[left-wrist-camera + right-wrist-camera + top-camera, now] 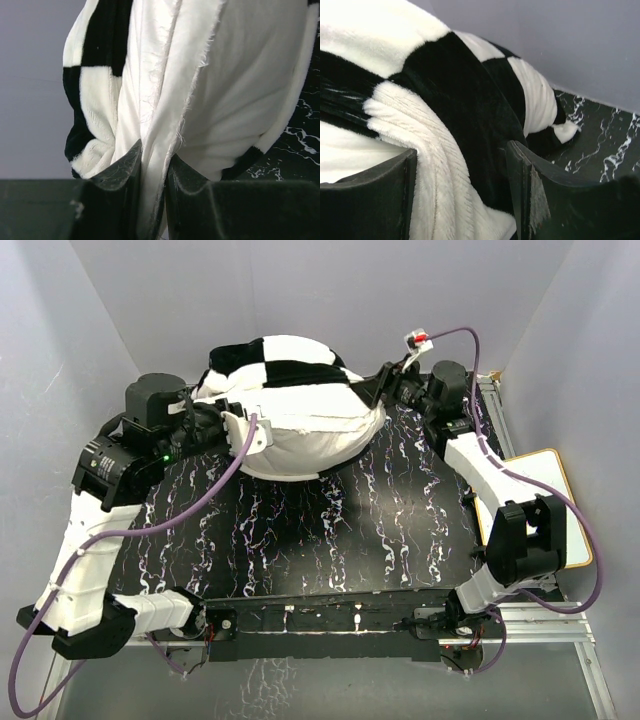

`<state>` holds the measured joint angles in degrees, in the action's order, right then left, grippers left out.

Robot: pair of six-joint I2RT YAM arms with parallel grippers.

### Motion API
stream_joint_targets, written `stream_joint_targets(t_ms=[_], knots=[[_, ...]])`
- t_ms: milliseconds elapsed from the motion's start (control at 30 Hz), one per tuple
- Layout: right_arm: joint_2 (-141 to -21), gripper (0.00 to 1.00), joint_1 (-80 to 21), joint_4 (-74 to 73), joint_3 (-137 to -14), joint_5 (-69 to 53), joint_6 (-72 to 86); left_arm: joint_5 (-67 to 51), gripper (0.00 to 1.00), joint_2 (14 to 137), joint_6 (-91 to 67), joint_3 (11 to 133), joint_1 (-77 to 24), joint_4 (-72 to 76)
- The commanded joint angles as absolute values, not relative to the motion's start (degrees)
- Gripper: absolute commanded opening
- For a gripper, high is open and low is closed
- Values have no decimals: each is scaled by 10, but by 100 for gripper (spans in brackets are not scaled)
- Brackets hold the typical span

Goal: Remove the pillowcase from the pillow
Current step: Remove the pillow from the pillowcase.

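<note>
The black-and-white checkered pillowcase [285,360] hangs bulging in the air above the back middle of the table. Its lower front is plain white cloth [310,445] with a frayed seam. I cannot tell whether this is the case's inner side or the pillow. My left gripper [228,423] is at the bundle's left end, shut on a thin fold of frayed white cloth [150,100] of the pillowcase, seen in the left wrist view [154,150]. My right gripper [373,390] is at the right end. Its jaws [461,150] stand fairly wide with a thick plush fold [445,165] filling the gap.
The table [330,530] is black with white marbling, closed in by grey walls at the back and both sides. A white board with a wooden rim [545,505] lies off the table's right edge. A small white and red tag [417,339] hangs on the right arm's cable.
</note>
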<state>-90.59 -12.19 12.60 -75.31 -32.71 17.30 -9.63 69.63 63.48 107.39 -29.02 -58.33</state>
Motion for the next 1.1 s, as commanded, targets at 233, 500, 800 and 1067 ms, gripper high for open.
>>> stream_joint_targets(t_ms=[233,500,800,1067], knots=[[-841,62,23,420,-530,-358,357,75,0,696,566,1151,-279,-320],[-866,65,-7,230,-590,-271,231,84,0,724,529,1204,-279,-226],[-760,80,-35,357,-587,-314,226,66,0,810,426,1317,-279,-238],[-808,90,-35,489,-737,-478,328,-10,0,765,399,1258,-279,-321]])
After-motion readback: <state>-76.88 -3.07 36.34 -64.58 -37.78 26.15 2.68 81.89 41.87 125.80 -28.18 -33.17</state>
